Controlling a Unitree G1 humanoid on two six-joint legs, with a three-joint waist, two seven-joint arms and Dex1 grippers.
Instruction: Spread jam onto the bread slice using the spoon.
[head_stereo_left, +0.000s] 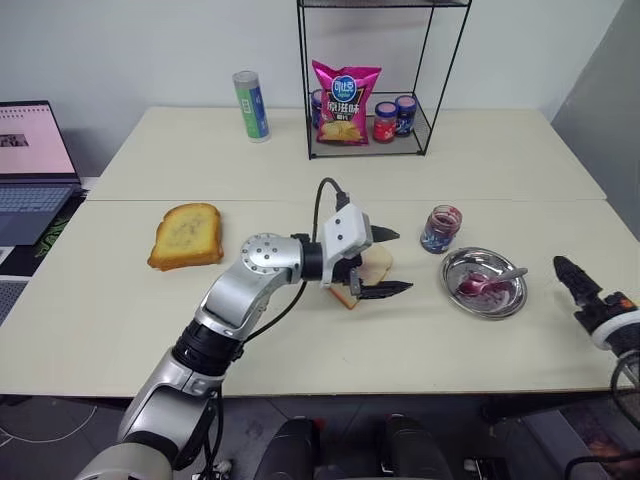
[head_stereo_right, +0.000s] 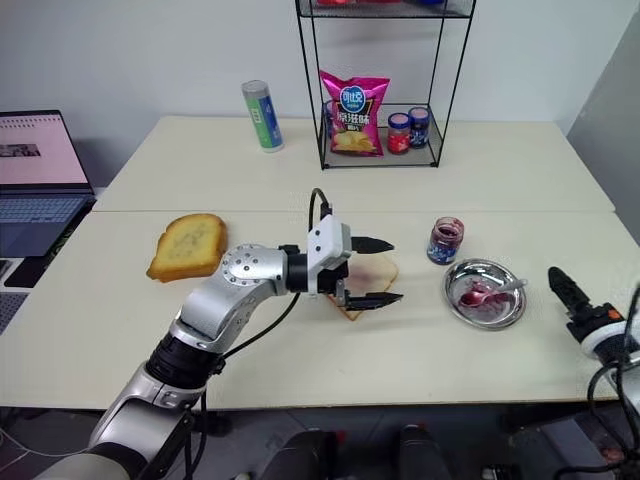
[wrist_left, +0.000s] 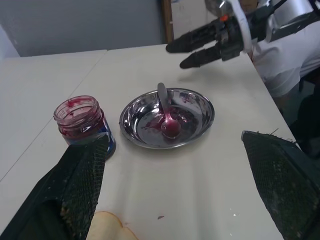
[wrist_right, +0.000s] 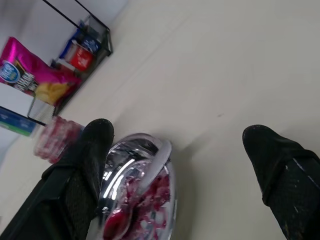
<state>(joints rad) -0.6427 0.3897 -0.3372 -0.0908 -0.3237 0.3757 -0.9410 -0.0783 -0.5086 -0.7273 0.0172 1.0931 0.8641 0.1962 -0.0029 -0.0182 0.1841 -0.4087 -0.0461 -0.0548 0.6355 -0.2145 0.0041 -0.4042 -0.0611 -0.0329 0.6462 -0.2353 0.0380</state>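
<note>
Jam (wrist_left: 171, 128) sits as dark blob in spoon (wrist_left: 166, 111) bowl, spoon resting in round steel dish (wrist_left: 200, 102) right of table centre, handle propped on rim, easy to grasp. Open jam jar (head_stereo_left: 440, 229) just left-far of dish. Bread slice (head_stereo_left: 375, 264) left of dish, partly hidden under left gripper (head_stereo_left: 385, 262), fingers wide, empty. Right gripper (wrist_left: 197, 47) right of dish, jaws wide, holding nothing.

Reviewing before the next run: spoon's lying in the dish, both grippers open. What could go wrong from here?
1. The open jam jar stands close beside the steel dish; an arm going for the spoon could tip it.
2. The left gripper hovers open over the bread slice and could drag or dent it.
3. The spoon lies low in the glossy dish, so the right gripper may slip.
</note>
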